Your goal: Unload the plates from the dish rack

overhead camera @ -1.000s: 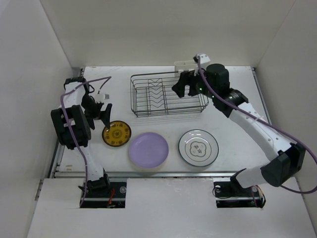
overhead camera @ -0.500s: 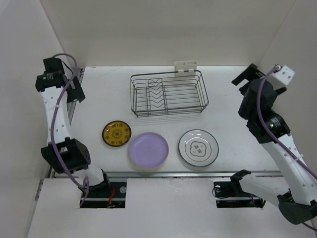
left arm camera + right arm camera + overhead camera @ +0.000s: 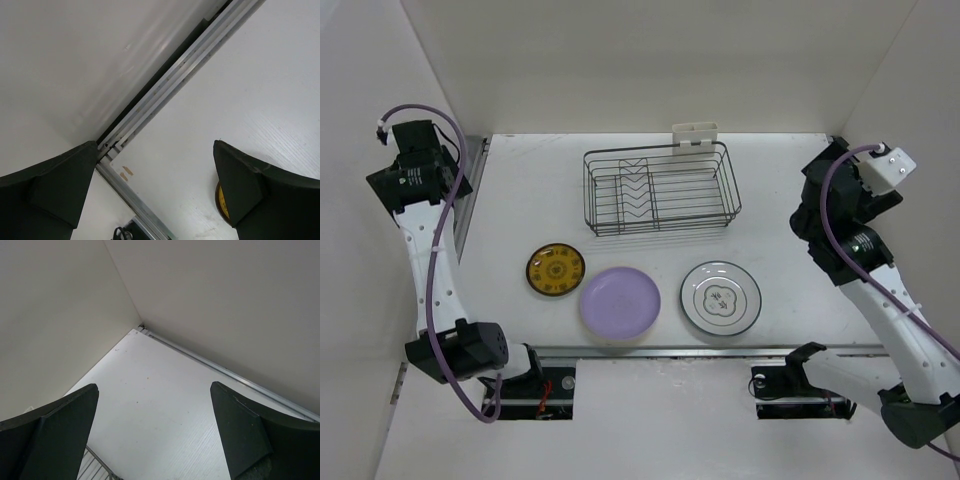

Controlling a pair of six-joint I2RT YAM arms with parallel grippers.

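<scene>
The dish rack (image 3: 660, 190) stands at the back middle of the table with a white cutlery holder (image 3: 695, 135) on its far edge; I see no plates in it. Three plates lie flat in front of it: a small dark brown-and-yellow plate (image 3: 555, 270), a lavender plate (image 3: 620, 302) and a white grey-patterned plate (image 3: 721, 297). My left gripper (image 3: 438, 172) is raised at the far left, open and empty (image 3: 155, 185); the brown-and-yellow plate's edge (image 3: 220, 197) shows beside its right finger. My right gripper (image 3: 820, 178) is raised at the far right, open and empty (image 3: 155, 425). The other plates are in view.
White walls enclose the table on three sides. An aluminium rail (image 3: 165, 90) runs along the left table edge, and another runs along the right edge. A corner of the rack's wire (image 3: 97, 467) shows low in the right wrist view.
Both arms have swung away from the middle and risen. The right gripper left the rack's far right corner. The left gripper left the spot beside the brown-and-yellow plate. The plates have not moved.
</scene>
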